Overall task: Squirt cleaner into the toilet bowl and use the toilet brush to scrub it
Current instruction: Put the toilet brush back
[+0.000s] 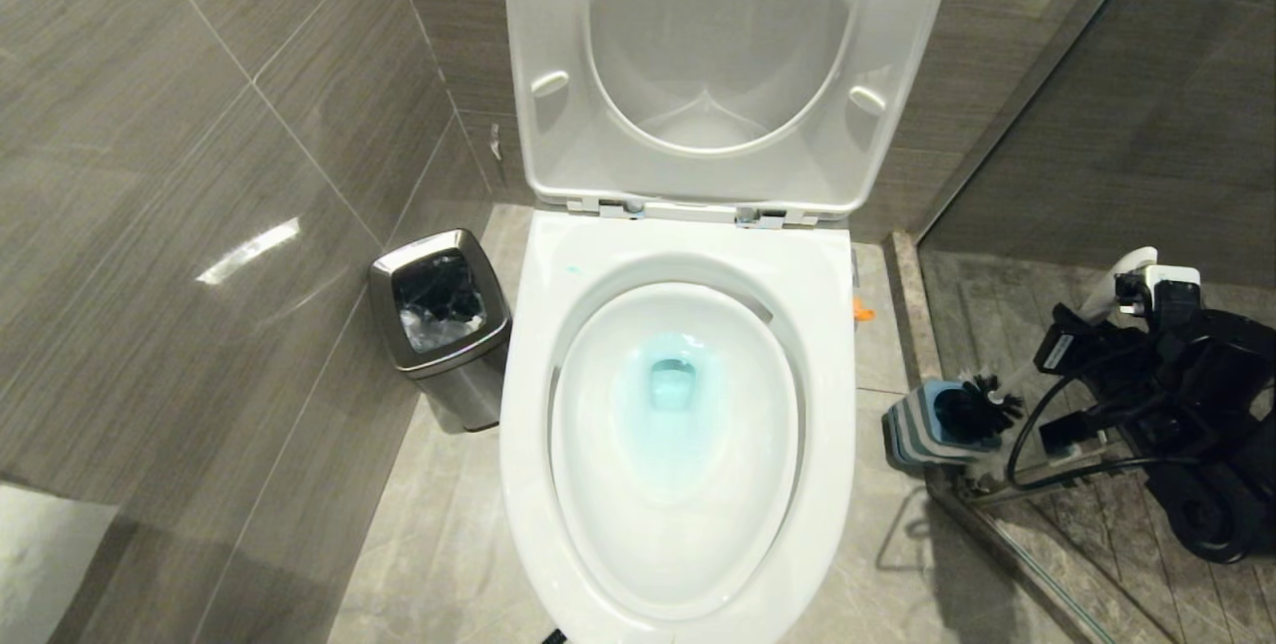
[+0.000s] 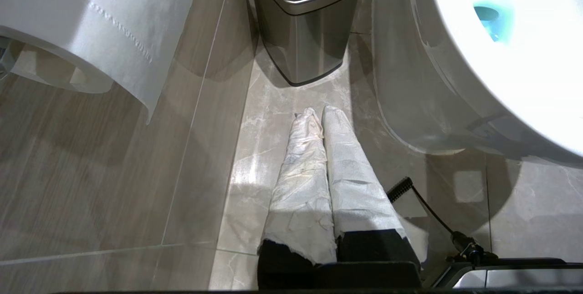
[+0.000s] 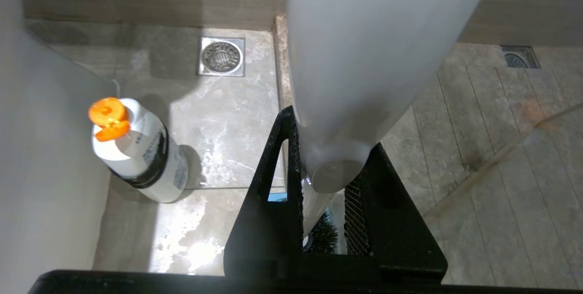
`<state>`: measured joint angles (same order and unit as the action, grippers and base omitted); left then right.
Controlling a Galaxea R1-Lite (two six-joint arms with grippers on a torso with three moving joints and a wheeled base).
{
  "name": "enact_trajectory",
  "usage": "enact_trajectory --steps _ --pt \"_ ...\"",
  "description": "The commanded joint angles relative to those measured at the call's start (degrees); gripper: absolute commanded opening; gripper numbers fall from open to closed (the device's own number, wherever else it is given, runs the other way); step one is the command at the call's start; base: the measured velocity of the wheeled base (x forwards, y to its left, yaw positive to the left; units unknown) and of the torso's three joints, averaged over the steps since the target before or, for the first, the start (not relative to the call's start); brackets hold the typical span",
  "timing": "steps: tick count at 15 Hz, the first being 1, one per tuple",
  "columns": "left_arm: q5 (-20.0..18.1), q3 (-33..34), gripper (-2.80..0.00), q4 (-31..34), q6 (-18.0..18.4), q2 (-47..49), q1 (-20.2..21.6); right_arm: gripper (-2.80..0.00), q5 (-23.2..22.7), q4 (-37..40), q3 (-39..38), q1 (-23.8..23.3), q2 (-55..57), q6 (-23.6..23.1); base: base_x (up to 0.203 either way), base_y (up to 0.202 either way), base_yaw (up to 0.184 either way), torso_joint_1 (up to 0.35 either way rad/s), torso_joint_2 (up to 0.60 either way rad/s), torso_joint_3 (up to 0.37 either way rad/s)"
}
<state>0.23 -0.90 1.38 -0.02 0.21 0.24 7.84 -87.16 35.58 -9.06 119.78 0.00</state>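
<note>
Toilet brush (image 1: 1057, 350) handle clamped in my right gripper (image 3: 325, 194) jaws, bristle head at holder (image 1: 922, 425), right of toilet bowl (image 1: 678, 564). Cleaner (image 1: 670, 385) already tints bowl water. Returning brush to holder. Left gripper (image 2: 324, 116) jaws together, idle.

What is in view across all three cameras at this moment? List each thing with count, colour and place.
toilet bowl: one, white, centre, seat and lid up.
cleaner: turquoise tint in the bowl's water.
toilet brush: one, white handle, black head over its holder.
brush holder: one, blue and grey, floor right of bowl.
bin: one, steel, floor left of bowl.
bottle: one, white, orange cap, floor beside bowl.
toilet paper roll: one, white, left wall.
floor drains: two, metal.
left gripper: wrapped white, shut, idle above the floor.
right gripper: black, closed on the brush handle.
</note>
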Motion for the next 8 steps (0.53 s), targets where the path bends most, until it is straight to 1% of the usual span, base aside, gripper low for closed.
enact_trajectory --steps 1,4,8 --pt "0.03 0.02 -2.8 0.03 0.02 -0.03 0.02 -2.8 -0.01 -0.5 1.56 -0.08 2.38 0.0 0.0 0.0 0.0 0.0 0.0 0.0" --pt "0.03 0.01 -2.8 0.03 0.02 -0.03 0.02 -2.8 -0.11 -0.5 4.27 -0.08 4.96 0.0 0.0 0.0 0.0 0.0 0.0 0.0" --pt "0.03 0.02 -2.8 0.03 0.02 -0.03 0.02 -2.8 -0.11 -0.5 4.67 -0.08 6.87 0.0 0.0 0.0 0.0 0.0 0.0 0.0"
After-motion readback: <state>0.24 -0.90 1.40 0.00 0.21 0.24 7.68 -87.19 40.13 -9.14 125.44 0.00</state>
